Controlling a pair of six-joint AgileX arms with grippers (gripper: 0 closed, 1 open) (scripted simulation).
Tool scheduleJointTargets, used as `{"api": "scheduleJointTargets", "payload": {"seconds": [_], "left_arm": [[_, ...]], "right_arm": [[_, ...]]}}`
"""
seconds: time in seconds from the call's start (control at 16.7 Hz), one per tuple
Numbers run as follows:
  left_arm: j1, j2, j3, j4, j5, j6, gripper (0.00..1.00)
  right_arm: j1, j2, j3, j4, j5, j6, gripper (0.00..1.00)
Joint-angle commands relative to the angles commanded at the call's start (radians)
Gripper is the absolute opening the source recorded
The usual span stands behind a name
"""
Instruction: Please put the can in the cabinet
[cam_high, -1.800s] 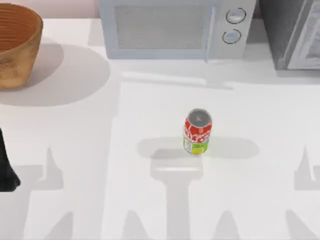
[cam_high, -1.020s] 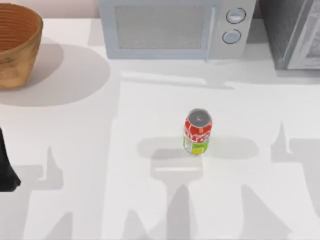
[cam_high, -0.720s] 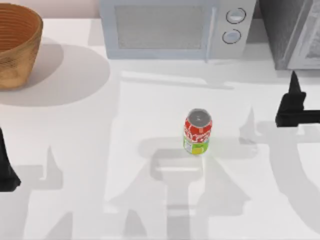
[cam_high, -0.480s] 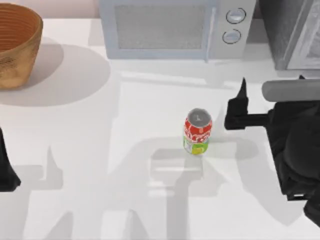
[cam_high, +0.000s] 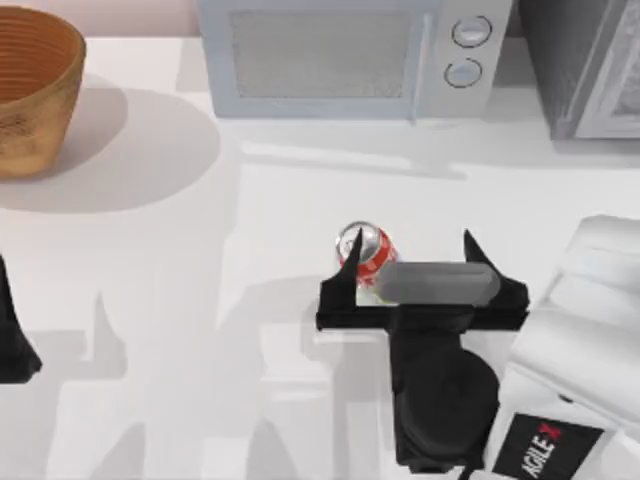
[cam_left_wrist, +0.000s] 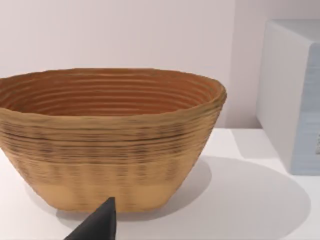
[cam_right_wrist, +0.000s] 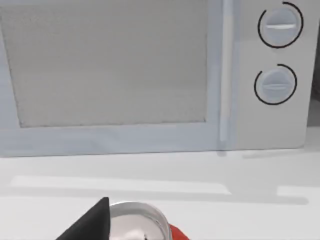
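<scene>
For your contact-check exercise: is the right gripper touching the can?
Cannot tell. In the top view the right gripper hangs over the can, hiding any gap.

Bright, even light with soft grey shadows on a white table (cam_high: 150, 300).

The basket (cam_high: 30, 90) throws a broad round shadow toward the top view's right, so the light comes from the left; the left wrist view shows the same shadow. Fainter, overlapping arm-shaped shadows streak the near part of the table. The microwave (cam_high: 340, 55) shades a thin band along its base. Surfaces look matte, with no glare; edges are slightly soft throughout.
</scene>
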Motion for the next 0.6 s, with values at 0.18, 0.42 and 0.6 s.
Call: {"api": "scheduleJointTargets", "payload": {"seconds": [0.18,0.42,0.6], "left_arm": [[0.0,0.0,0.0,0.0,0.0,0.0,1.0],[0.0,0.0,0.0,0.0,0.0,0.0,1.0],[0.0,0.0,0.0,0.0,0.0,0.0,1.0]], "right_arm": [[0.058,0.135,0.051,0.114,0.062,-0.002,1.0],[0.077,0.175,0.067,0.15,0.081,-0.003,1.0],[0.097,0.224,0.125,0.128,0.061,0.008,1.0]]}}
